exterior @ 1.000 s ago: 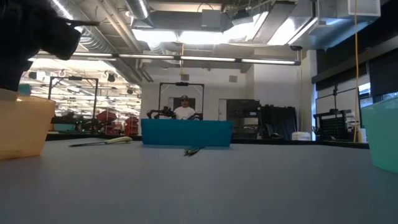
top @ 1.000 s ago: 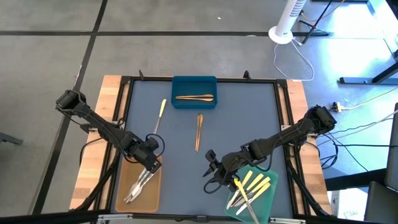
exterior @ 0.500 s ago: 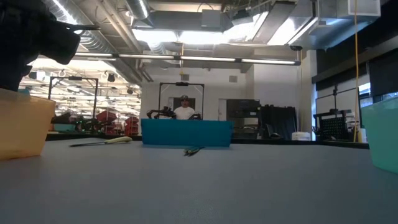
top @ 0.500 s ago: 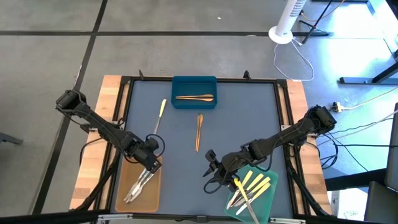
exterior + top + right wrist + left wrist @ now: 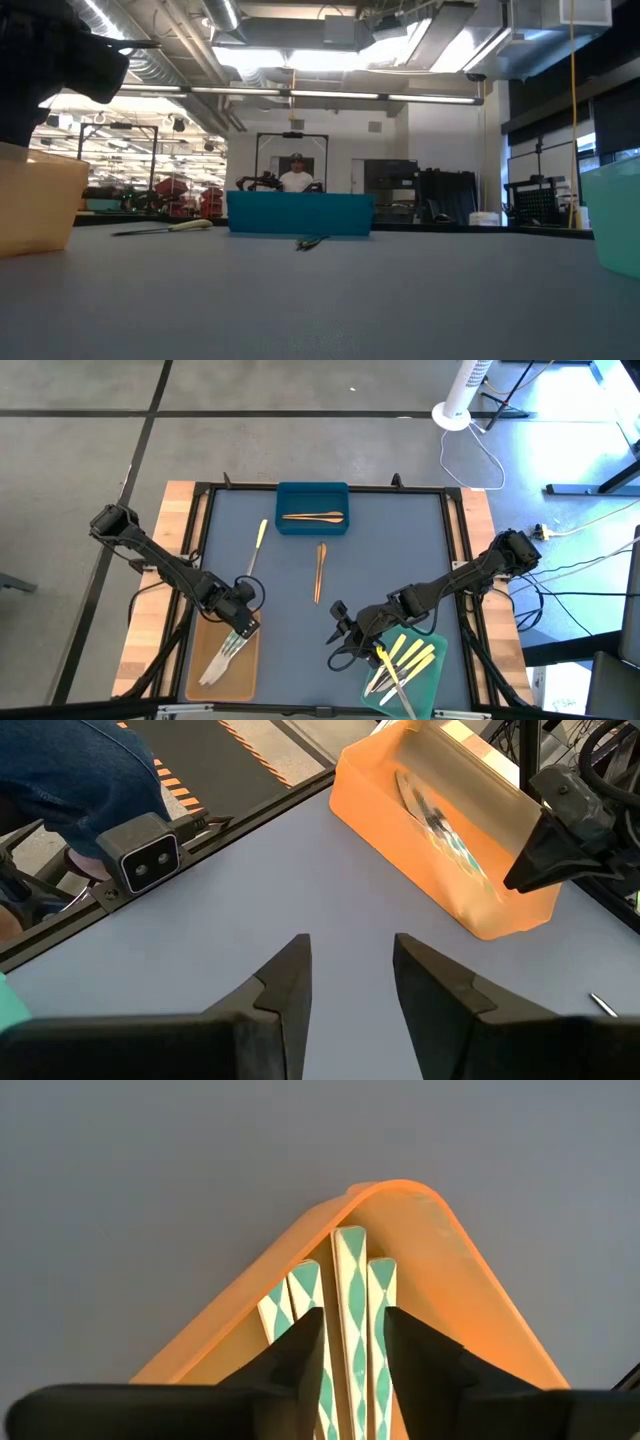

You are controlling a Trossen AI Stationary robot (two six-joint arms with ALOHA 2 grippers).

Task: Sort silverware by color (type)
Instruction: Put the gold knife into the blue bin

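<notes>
My left gripper [image 5: 240,626] [image 5: 355,1355] stands open, pointing down over the far end of the tan tray [image 5: 214,678]. Several silvery utensils [image 5: 224,654] [image 5: 350,1295] lie in that tray under its fingers. My right gripper [image 5: 338,642] [image 5: 350,970] waits open, with nothing between its fingers, beside the green tray [image 5: 428,682], which holds yellow utensils [image 5: 408,656]. A brown utensil [image 5: 312,516] lies in the blue tray [image 5: 312,495]. Another brown utensil [image 5: 320,572] and a yellow-handled one [image 5: 257,545] lie on the mat.
A black frame [image 5: 200,520] borders the blue-grey mat. A small camera block [image 5: 148,860] sits at the mat's near edge, with a person's legs [image 5: 70,780] behind it. Bare mat lies between the three trays, toward the right [image 5: 400,550].
My left gripper has let go over the tan tray without moving away. The silvery utensils below it, splayed out half a second ago, now lie closer together along the tray.
</notes>
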